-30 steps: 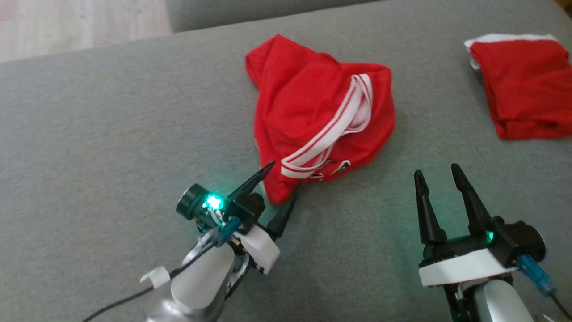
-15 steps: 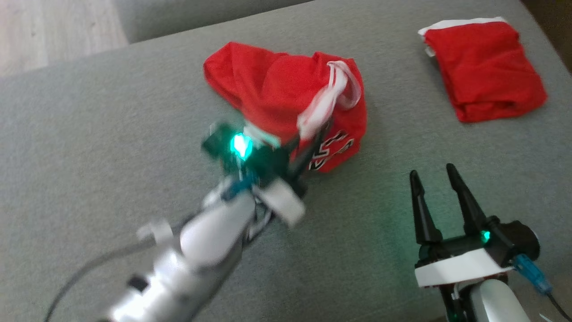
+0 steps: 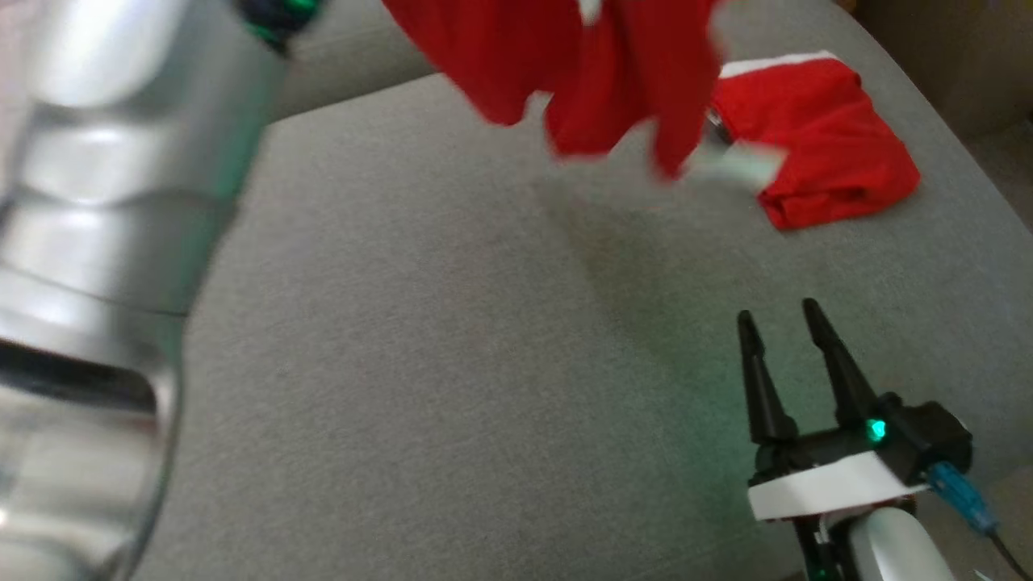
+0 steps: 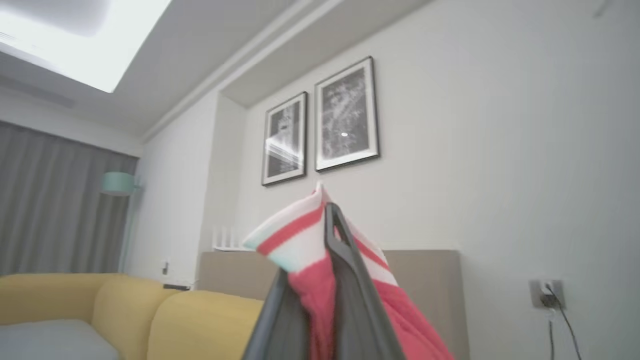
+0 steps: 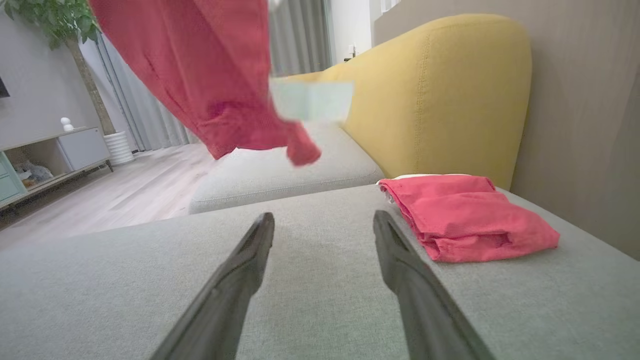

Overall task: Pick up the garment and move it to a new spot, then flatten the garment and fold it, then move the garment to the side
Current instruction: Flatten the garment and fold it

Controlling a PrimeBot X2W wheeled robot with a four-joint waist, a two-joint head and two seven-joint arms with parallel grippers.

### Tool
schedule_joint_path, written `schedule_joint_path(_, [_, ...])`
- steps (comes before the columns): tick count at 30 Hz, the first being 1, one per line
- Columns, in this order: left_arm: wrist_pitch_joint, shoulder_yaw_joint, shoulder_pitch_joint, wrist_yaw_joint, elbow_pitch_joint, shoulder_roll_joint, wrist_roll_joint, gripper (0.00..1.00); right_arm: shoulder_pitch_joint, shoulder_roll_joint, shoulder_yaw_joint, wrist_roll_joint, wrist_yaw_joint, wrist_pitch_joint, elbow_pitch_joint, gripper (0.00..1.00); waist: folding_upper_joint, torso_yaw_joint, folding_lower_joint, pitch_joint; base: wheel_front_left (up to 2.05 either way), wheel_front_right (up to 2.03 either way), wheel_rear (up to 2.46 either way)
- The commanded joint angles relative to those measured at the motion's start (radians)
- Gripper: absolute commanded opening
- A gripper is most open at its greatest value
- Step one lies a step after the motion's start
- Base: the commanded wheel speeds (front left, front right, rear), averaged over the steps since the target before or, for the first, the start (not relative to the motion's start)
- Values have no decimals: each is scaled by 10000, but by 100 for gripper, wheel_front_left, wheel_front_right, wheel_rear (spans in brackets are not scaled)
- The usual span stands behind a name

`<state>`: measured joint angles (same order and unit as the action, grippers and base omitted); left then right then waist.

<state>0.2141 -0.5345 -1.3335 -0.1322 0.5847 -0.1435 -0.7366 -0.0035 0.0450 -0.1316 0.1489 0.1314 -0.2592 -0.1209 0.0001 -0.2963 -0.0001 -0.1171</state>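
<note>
You are working over a grey cushion (image 3: 452,363), the seat of a sofa. In the right wrist view, from left to right, there is a low cabinet (image 5: 45,155), a plant (image 5: 50,20) in a white ribbed pot, grey curtains, pale wooden floor (image 5: 110,195) and the sofa's yellow backrest (image 5: 440,90). The left wrist view looks up at a white wall with a teal lamp (image 4: 117,184), two framed pictures (image 4: 345,115) and a wall socket (image 4: 545,295).

The cabinet's open compartment holds something pale, too blurred to name.

Your left arm (image 3: 105,242) is raised high and close to the head camera, a blurred silver forearm along the left edge. Your left gripper (image 4: 332,212) is clenched on the white-and-red striped trim of the red garment (image 3: 597,73), which hangs in the air clear of the cushion, near the top of the head view. On the far right of the cushion lies a folded red garment (image 3: 815,145), flat and apart from the hanging one. Your right gripper (image 3: 776,311) sits low over the near right part of the cushion, fingers spread and holding nothing, pointing towards the backrest.
</note>
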Motion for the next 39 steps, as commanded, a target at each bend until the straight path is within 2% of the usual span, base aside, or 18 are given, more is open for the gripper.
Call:
schedule_joint_path(1, [-106, 299, 206, 30, -26, -517, -121, 0, -94, 53, -183, 25, -7, -26, 354, 100, -1, 218, 1, 172, 0, 0, 0])
schedule_joint_path(5, [-280, 762, 2219, 313, 308, -1232, -788, 0, 137, 53, 79, -15, -7, -26, 412, 100, -1, 817, 1, 421, 0, 0, 0])
schedule_joint_path(10, [-255, 713, 6203, 357, 139, -1785, -1448, 0, 316, 53, 403, -58, -7, -26, 634, 100, -1, 1635, 1, 348, 0, 0, 0])
schedule_joint_path(13, [-307, 344, 8174, 278, 211, -1974, -1592, 0, 291, 53, 504, -118, -7, -26, 728, 100, -1, 2004, 1, 183, 0, 0, 0])
schedule_joint_path(17, [-147, 75, 9473, 304, 341, -2073, -1523, 0, 173, 53, 508, -255, -7, -26, 729, 100, -1, 2274, 1, 58, 0, 0, 0])
schedule_joint_path(18, [-165, 41, 9611, 285, 268, -2054, -1572, 18, 147, 53, 551, -263, -7, -26, 740, 100, -1, 2333, 1, 27, 0, 0, 0])
schedule_joint_path(19, [-174, 19, 9684, 263, 152, -2074, -1602, 84, 124, 53, 566, -275, -7, -26, 753, 100, -1, 2375, 1, 1, 0, 0, 0])
schedule_joint_path(20, [-159, 5, 9695, 260, 20, -2161, -1555, 100, 110, 53, 549, -295, -7, -26, 762, 100, -1, 2400, 1, -24, 0, 0, 0])
schedule_joint_path(24, [-88, -118, 9189, 441, -831, -2895, -805, 100, 32, 53, 457, -347, -7, -26, 817, 100, -1, 2388, 1, -241, 0, 0, 0])
schedule_joint_path(28, [-423, -138, 8030, 631, -2132, -3830, 36, 100, -94, 53, 388, -392, -7, -26, 896, 100, -1, 2245, 1, -588, 0, 0, 0])
schedule_joint_path(33, [-1959, -627, 5835, 243, -3499, -4592, 648, 100, -502, 53, 190, -440, -7, -26, 1033, 100, -1, 1866, 1, -1438, 0, 0, 0])
schedule_joint_path(39, [-4151, -1902, 3137, 25, -3532, -4760, 74, 100, -1184, 53, -145, -453, -7, -26, 1258, 100, -1, 1282, 1, -2775, 0, 0, 0])
